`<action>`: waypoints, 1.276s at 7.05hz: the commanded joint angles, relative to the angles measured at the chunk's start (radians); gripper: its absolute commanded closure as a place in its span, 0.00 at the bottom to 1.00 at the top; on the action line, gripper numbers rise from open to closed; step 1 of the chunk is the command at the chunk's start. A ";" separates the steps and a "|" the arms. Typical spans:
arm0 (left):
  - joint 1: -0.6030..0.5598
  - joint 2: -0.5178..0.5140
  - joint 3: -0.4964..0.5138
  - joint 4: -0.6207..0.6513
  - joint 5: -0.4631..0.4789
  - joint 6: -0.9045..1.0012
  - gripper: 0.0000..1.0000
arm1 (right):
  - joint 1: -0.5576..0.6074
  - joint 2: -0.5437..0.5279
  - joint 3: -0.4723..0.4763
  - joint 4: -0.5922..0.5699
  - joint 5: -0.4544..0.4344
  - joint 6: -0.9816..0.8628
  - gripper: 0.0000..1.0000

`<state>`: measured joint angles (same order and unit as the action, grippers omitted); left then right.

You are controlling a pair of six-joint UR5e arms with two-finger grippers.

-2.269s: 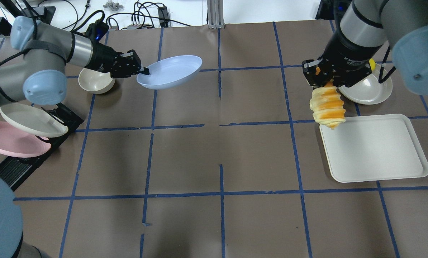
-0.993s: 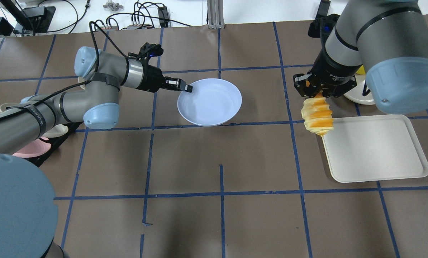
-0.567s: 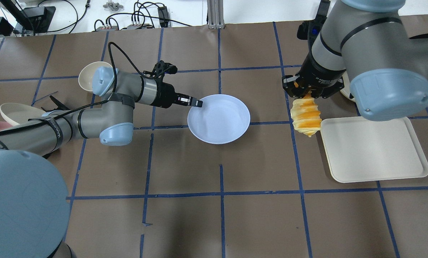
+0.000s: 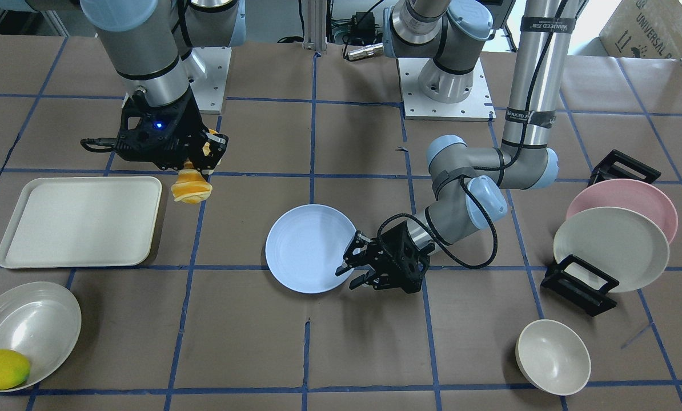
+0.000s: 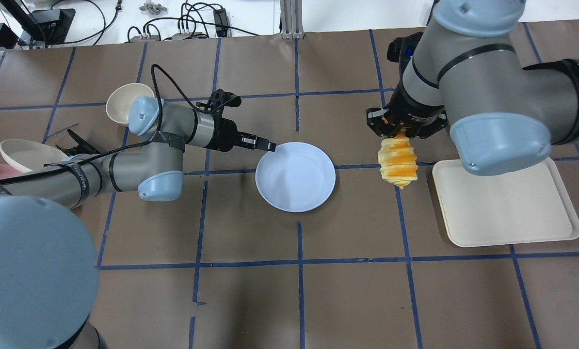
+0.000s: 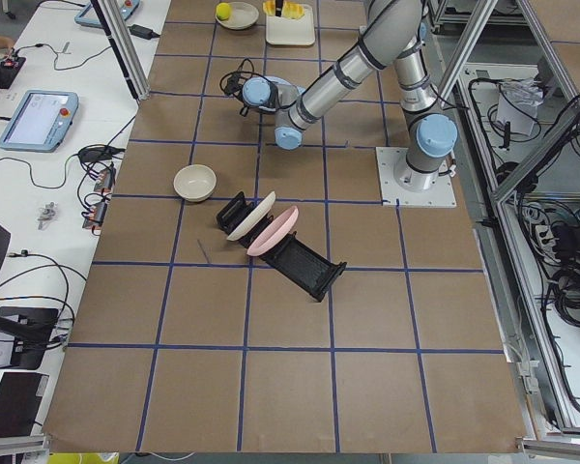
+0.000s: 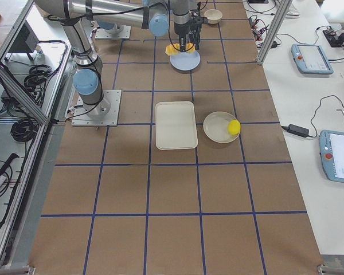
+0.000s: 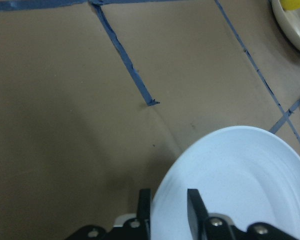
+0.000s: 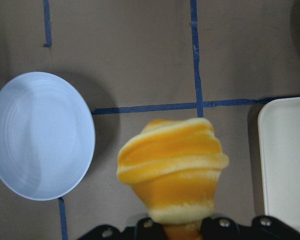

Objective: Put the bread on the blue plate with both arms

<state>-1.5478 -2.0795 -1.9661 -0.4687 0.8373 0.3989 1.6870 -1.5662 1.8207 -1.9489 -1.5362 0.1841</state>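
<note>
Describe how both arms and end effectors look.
Grey metal tubes with pale-blue joint caps: left arm, right arm. A black cable runs along the left. Black and two-fingered: left end effector, right end effector; blue light on the right's mount.

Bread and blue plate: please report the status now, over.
Right gripper shut on bread, airborne beside blue plate. Left gripper astride its rim, grip unclear. Nothing between them.
</note>
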 commanded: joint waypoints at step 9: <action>0.183 0.259 0.320 -0.831 0.634 -0.122 0.00 | 0.204 0.253 -0.009 -0.277 -0.032 0.250 0.88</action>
<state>-1.3709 -1.8386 -1.7162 -1.1924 1.3270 0.3437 1.8775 -1.3482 1.8121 -2.1859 -1.5672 0.4270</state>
